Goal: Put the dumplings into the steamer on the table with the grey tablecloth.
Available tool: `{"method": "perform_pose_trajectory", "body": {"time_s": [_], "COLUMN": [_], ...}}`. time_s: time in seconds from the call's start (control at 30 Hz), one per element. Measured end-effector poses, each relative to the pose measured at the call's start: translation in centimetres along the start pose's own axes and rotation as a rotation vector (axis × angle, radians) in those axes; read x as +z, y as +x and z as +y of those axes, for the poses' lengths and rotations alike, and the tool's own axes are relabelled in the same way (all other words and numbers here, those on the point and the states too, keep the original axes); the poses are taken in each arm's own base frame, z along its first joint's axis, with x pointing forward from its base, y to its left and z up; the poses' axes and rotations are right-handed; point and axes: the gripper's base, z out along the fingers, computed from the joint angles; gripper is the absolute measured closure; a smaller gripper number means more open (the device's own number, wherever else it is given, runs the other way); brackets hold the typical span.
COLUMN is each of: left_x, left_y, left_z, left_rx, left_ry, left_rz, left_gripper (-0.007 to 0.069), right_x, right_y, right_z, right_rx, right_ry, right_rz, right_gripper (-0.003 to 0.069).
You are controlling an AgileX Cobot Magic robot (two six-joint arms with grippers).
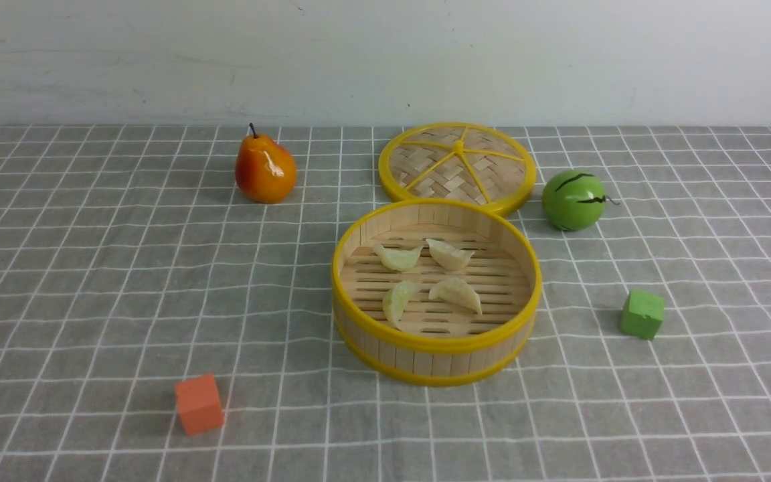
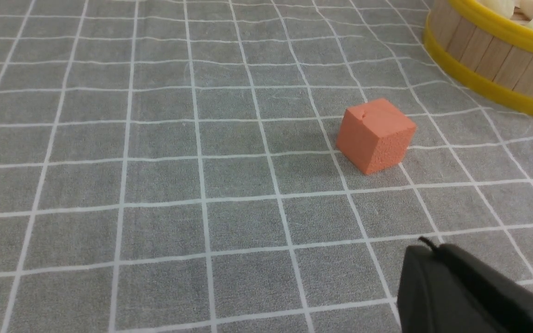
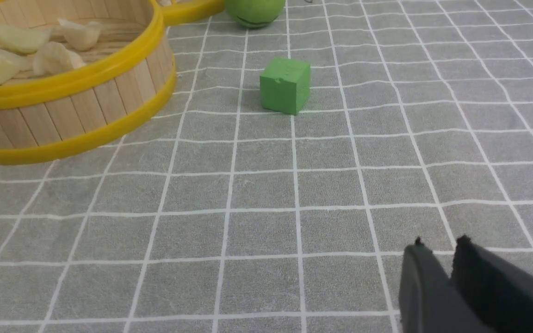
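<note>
The steamer (image 1: 436,345) stands mid-table on the grey tablecloth (image 1: 91,281). All the dumplings lie on its slatted floor: two pale green ones (image 1: 397,257) (image 1: 399,301) and two cream-white ones (image 1: 449,254) (image 1: 456,293). Neither gripper shows in the front view. My left gripper (image 2: 426,245) is shut and empty, low over the cloth, with the steamer wall (image 2: 484,51) far off. My right gripper (image 3: 440,245) has its tips almost together and holds nothing; the steamer (image 3: 72,83) with dumplings (image 3: 16,39) lies far from it.
The woven lid (image 1: 456,167) lies flat behind the steamer. An orange pear (image 1: 265,171) stands back left, a green ball (image 1: 573,199) back right. A green cube (image 1: 642,313) (image 3: 285,84) sits right of the steamer, an orange cube (image 1: 199,403) (image 2: 375,135) front left.
</note>
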Motion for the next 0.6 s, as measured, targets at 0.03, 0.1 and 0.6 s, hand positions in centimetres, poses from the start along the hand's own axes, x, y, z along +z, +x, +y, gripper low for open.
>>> {"method": "perform_pose_trajectory", "body": {"time_s": [0.03, 0.1, 0.6], "left_x": [0.00, 0.00, 0.00], "left_y": [0.00, 0.00, 0.00], "left_z": [0.00, 0.00, 0.00], "left_rx": [0.000, 0.000, 0.002], "left_ry": [0.000, 0.000, 0.000], "left_rz": [0.000, 0.000, 0.000], "left_gripper": [0.0638, 0.0638, 0.0638], "right_x": [0.00, 0.00, 0.00], "right_y": [0.00, 0.00, 0.00], "right_z": [0.00, 0.00, 0.00], "right_rx": [0.000, 0.000, 0.000], "right_ry": [0.000, 0.000, 0.000], "right_rz": [0.000, 0.000, 0.000], "right_gripper": [0.0550, 0.0545, 0.0523]}}
